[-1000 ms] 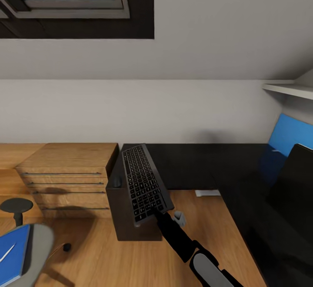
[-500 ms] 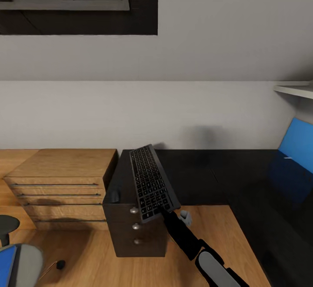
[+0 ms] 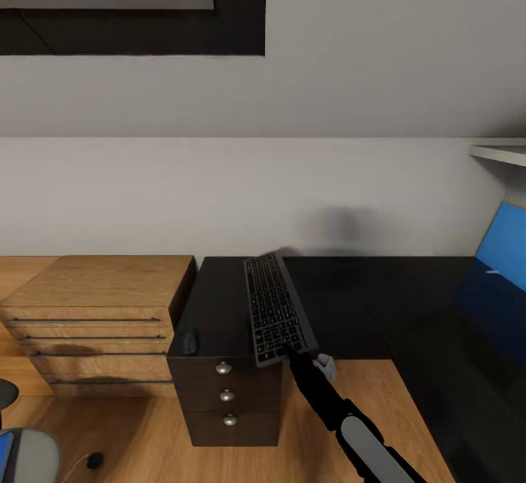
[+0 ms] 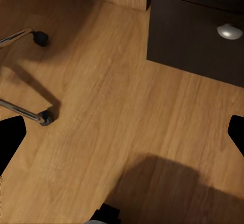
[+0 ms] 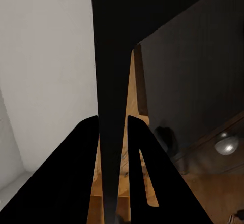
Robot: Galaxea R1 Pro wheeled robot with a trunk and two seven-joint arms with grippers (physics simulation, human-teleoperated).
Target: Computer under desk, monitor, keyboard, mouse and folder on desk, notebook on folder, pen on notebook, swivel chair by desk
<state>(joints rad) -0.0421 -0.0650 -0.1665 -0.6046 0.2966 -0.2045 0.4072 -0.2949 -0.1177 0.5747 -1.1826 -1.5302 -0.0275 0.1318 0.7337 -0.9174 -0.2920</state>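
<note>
My right gripper (image 3: 289, 353) is shut on the near end of the keyboard (image 3: 275, 307), a slim dark slab with black keys, held tilted just above the left part of the glossy black desk (image 3: 351, 297). In the right wrist view the keyboard (image 5: 109, 82) runs edge-on between both fingers (image 5: 86, 158). A small dark mouse (image 3: 190, 341) lies at the desk's left edge. The grey swivel chair (image 3: 33, 457) with a sliver of the blue folder (image 3: 3, 448) shows at the lower left. My left gripper (image 4: 122, 135) hangs open over the wood floor. The monitor and pen are out of view.
The dark drawer unit (image 3: 228, 395) with silver knobs stands under the desk's left end, beside a light wooden drawer chest (image 3: 95, 315). A blue panel (image 3: 504, 243) leans at the far right under a white shelf (image 3: 500, 150). Chair legs with casters (image 4: 44, 116) lie on the floor near my left gripper.
The camera has shifted. My right gripper has carried the keyboard right and farther in over the desk, lowering it to a flatter tilt. The chair now shows nearer the picture's lower left corner.
</note>
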